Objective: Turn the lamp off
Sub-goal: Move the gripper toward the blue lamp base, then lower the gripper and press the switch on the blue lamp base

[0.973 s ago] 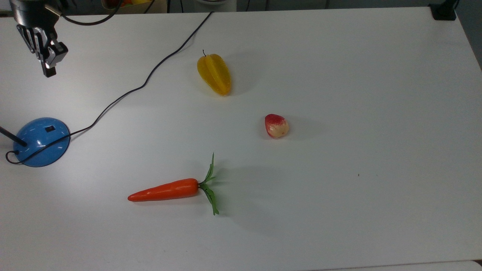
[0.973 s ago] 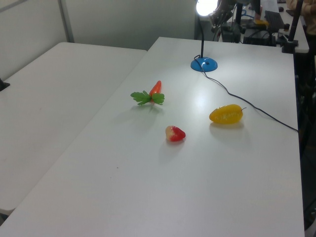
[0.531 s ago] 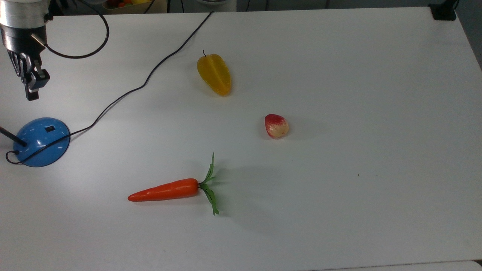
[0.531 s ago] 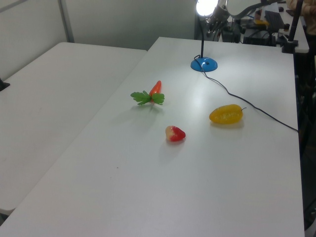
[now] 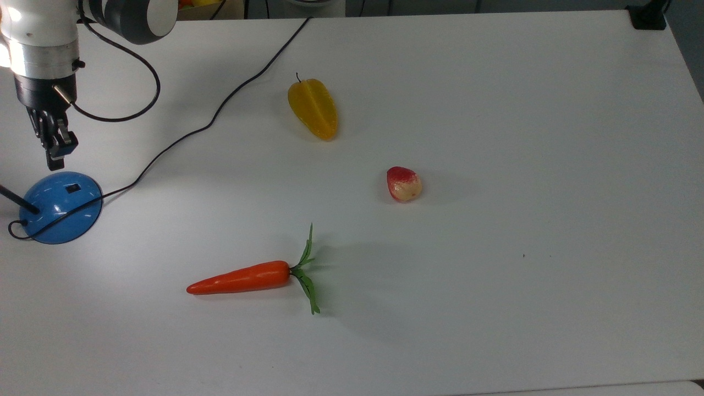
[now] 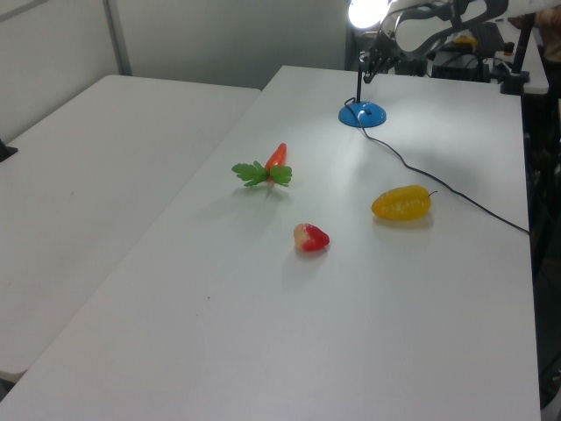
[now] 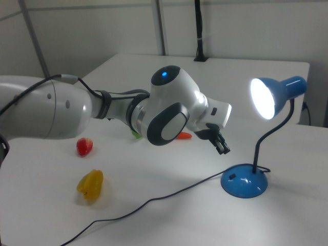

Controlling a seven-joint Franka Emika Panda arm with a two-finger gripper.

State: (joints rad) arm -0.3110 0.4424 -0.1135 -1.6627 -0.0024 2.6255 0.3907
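Lowered toward the lit lamp (image 5: 59, 206), closed pincer (image 5: 55, 160) holds nothing

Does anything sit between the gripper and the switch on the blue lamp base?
Nothing visible does. The gripper hangs above and beside the glossy blue dome-shaped lamp base, whose small dark switch is uncovered.

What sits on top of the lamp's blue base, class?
On the blue base sit a small dark switch, the black stem's foot and the black cord draped across. The gripper hovers beside it, not touching.
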